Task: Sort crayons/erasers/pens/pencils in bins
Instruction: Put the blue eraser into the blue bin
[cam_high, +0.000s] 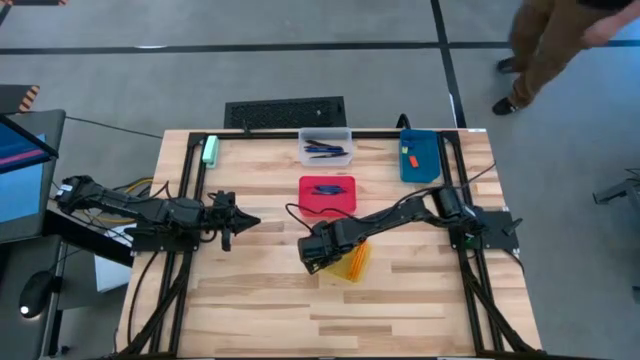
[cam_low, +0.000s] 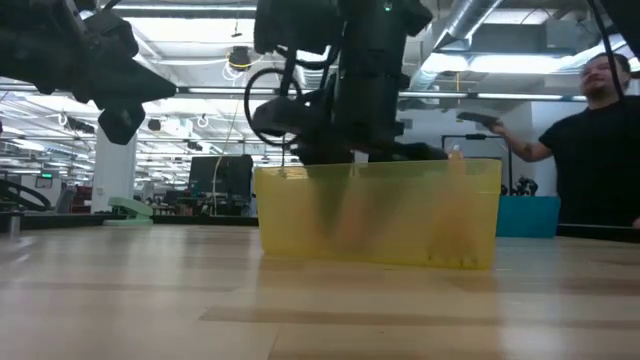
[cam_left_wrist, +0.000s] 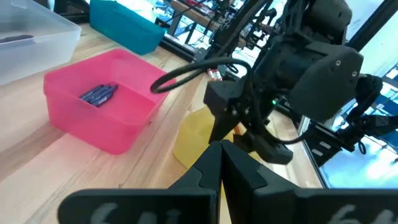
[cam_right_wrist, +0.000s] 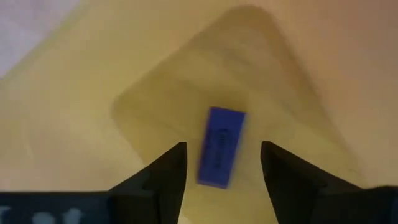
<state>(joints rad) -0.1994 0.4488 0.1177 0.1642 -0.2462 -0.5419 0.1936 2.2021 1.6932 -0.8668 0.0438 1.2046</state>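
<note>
My right gripper (cam_right_wrist: 222, 163) is open and points down into the yellow bin (cam_high: 356, 264), at its left end. A short blue piece (cam_right_wrist: 221, 147) with dark print lies on the yellow floor between the two fingers, with a gap on each side. Orange-yellow pencils (cam_low: 455, 215) show dimly through the bin's wall. The red bin (cam_high: 345, 206) holds blue crayons (cam_high: 326, 188). Dark pens (cam_high: 322, 149) lie in the clear bin (cam_high: 326, 134). The blue bin (cam_high: 422, 168) holds an orange-red eraser (cam_high: 405, 150). My left gripper (cam_high: 250, 221) is shut and hovers over the table's left part.
A pale green block (cam_high: 210, 150) lies at the far left corner. A black keyboard (cam_high: 285, 111) sits beyond the far edge. A person (cam_low: 600, 150) stands beyond the table's far right. Bare wood stretches along the near edge and between the two arms.
</note>
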